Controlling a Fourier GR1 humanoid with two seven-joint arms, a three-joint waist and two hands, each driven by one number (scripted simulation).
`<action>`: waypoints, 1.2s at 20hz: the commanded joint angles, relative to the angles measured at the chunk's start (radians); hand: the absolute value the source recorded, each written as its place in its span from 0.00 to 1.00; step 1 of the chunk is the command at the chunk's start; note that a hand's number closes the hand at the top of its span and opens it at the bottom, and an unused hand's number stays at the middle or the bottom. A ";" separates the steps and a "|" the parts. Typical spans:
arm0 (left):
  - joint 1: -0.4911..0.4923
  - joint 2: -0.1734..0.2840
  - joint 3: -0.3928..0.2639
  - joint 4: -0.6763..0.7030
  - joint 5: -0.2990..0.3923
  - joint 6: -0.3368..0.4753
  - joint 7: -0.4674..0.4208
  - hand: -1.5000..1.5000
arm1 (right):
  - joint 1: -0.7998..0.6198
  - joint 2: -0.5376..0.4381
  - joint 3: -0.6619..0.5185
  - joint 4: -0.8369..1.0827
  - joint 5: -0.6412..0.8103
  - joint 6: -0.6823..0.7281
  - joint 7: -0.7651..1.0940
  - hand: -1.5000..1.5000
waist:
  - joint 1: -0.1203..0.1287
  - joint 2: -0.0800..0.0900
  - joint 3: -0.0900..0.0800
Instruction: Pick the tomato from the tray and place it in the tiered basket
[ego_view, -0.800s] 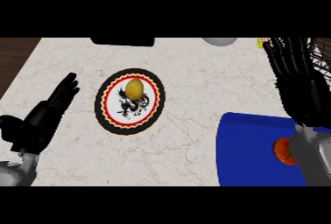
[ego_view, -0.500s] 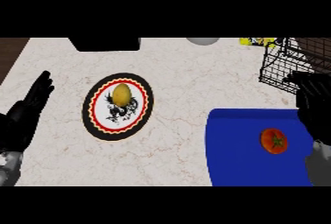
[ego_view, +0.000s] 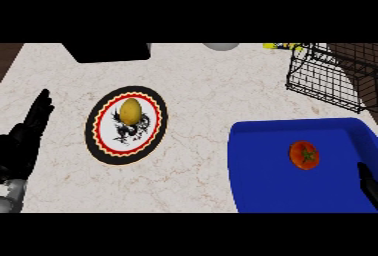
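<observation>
My right hand (ego_view: 367, 184), grip impossible to tell, is waiting beside the tomato (ego_view: 303, 155) on the blue tray (ego_view: 258, 185), while my open left hand (ego_view: 26, 137) is resting aside.

The right hand (ego_view: 367, 184) has been withdrawn from over the tomato (ego_view: 303, 155) to the tray's (ego_view: 273, 192) right edge, leaving the tomato fully uncovered

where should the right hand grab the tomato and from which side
Probably from above, fingers closing around the tomato's round sides. It lies stem-up and alone on the blue tray's flat floor, with the tray wall close behind it. The right hand is nearest, at the tray's right edge.
</observation>
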 joint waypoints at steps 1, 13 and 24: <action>-0.006 -0.070 -0.042 0.072 -0.059 0.032 -0.052 0.50 | 0.234 0.041 0.055 -0.196 0.091 -0.087 0.060 0.00 | 0.023 0.002 -0.004; -0.074 -0.071 -0.046 0.058 -0.082 0.007 -0.006 0.50 | 0.451 -0.436 0.179 -0.569 0.339 0.075 0.815 0.00 | 0.079 0.009 -0.004; -0.126 -0.132 -0.017 0.120 -0.124 -0.032 -0.002 0.50 | 0.047 -0.511 0.266 -0.495 0.420 0.179 1.343 0.00 | 0.081 0.005 0.000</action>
